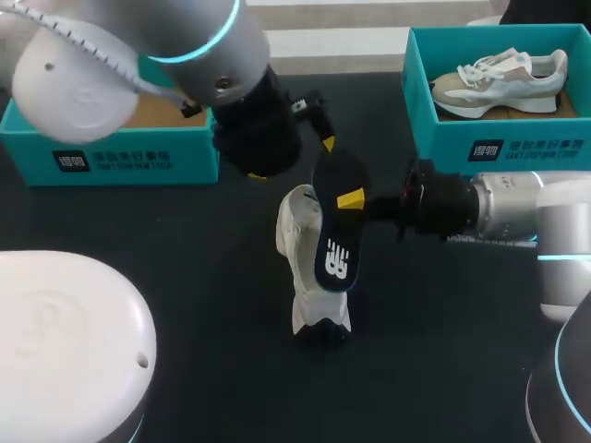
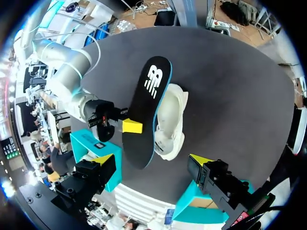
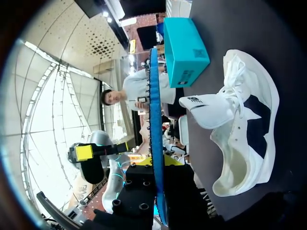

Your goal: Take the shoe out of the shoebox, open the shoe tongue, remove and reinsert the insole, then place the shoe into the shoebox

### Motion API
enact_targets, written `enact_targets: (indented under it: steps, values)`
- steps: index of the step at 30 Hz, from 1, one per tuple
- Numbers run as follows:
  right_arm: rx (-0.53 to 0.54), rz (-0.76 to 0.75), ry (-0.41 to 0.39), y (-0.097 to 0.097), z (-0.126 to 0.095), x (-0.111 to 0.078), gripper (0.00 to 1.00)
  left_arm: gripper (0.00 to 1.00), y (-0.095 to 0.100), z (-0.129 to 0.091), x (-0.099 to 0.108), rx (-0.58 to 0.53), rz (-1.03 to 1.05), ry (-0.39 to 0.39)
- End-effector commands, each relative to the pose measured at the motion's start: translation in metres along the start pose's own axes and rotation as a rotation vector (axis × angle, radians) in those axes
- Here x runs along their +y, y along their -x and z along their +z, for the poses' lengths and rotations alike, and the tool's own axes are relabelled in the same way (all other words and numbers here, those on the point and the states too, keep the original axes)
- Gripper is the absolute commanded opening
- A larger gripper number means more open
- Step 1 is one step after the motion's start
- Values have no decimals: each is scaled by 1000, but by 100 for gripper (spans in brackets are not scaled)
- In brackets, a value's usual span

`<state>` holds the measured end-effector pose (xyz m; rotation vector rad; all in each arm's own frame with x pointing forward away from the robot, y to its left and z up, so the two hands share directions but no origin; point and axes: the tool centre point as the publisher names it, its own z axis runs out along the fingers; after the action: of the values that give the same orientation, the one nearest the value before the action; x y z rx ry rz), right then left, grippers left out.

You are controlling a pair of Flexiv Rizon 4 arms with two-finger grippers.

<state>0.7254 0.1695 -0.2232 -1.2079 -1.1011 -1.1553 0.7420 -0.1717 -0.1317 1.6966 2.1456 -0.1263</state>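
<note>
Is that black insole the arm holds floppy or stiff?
Probably light: edge-on in the right wrist view, the insole is a narrow line. Likely springy, not floppy: pinched mid-length by the right gripper, it looks nearly straight.

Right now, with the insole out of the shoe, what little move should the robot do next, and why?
Probably bring the open left gripper over to take hold of the insole's upper end. The right gripper is shut on the insole and holds it right by the shoe, fully out, and the shoe's tongue is folded open, so getting a second hold to put the insole back looks like the next step.
</note>
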Motion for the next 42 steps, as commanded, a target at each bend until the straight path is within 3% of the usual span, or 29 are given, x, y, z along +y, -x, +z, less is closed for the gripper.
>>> enact_targets:
  steps: [1, 9, 13, 16, 24, 25, 31, 42]
  values:
    - [2, 0, 0, 1, 1, -1, 0, 100, 5, 0, 1, 184, 0, 2]
    - [-2, 5, -8, 0, -1, -2, 0, 100, 5, 0, 1, 184, 0, 2]
    - [-2, 6, -14, 0, -1, -2, 0, 100, 6, 3, 0, 215, -34, -136]
    - [-2, 6, -20, 0, -1, -2, 0, 100, 5, 8, 4, 258, -49, -191]
    - [-4, 1, -26, 0, -1, -3, 0, 100, 6, 14, 7, 287, 0, -200]
    - [-3, 0, -26, 0, -1, -3, 0, 100, 8, 15, 7, 259, 18, -241]
    - [1, -2, -31, 1, 0, -4, 0, 100, 19, 24, 4, 261, 76, -189]
    - [-2, -4, -26, 1, -3, -11, 0, 100, 28, 28, -6, 260, 79, -191]
